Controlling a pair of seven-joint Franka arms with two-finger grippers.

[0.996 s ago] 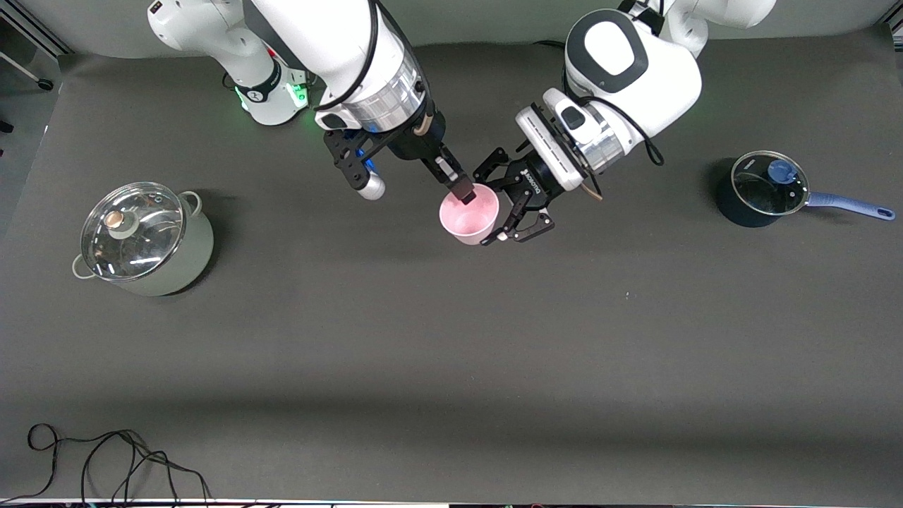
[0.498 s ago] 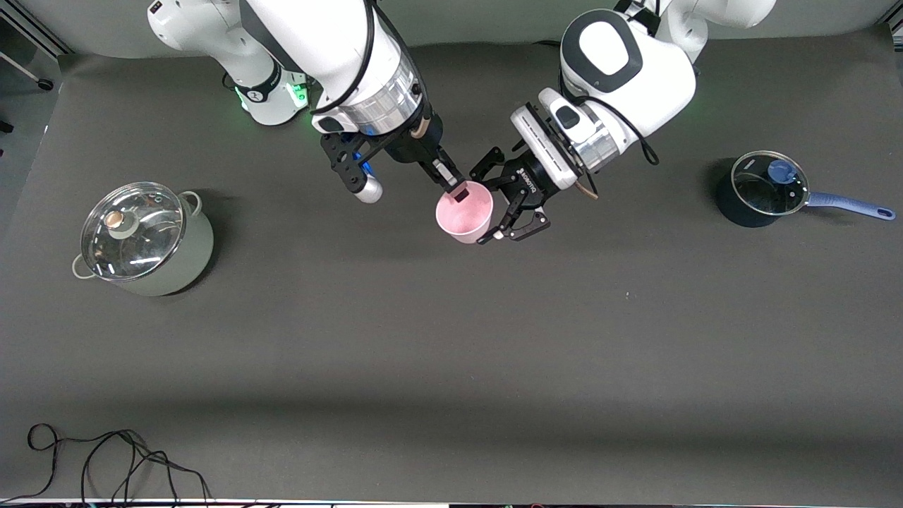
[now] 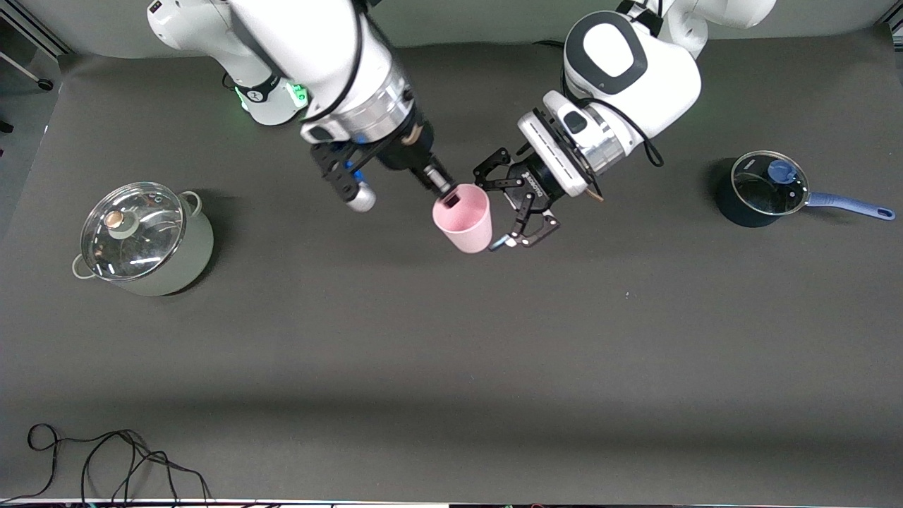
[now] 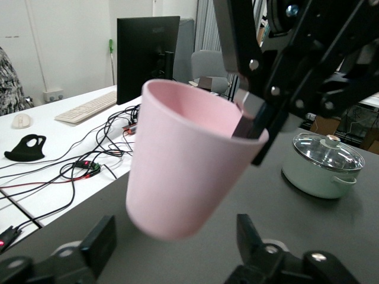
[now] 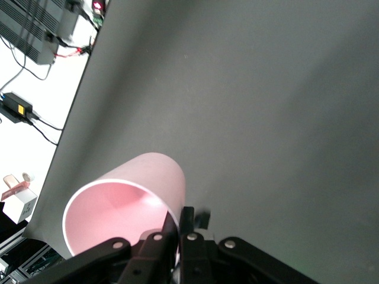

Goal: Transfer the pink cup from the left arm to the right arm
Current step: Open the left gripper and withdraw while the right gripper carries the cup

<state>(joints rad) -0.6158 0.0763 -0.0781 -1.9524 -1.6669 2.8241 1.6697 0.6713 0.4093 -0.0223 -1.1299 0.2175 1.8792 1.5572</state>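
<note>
Dark grey table point(image 3: 451, 367), desks point(image 4: 53, 136) alongside.

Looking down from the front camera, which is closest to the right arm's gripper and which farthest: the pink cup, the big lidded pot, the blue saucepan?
From the right gripper:
1. Pink cup, pinched at its rim, in the air over mid-table.
2. Lidded pot, toward the right arm's end.
3. Blue saucepan, toward the left arm's end.
</note>
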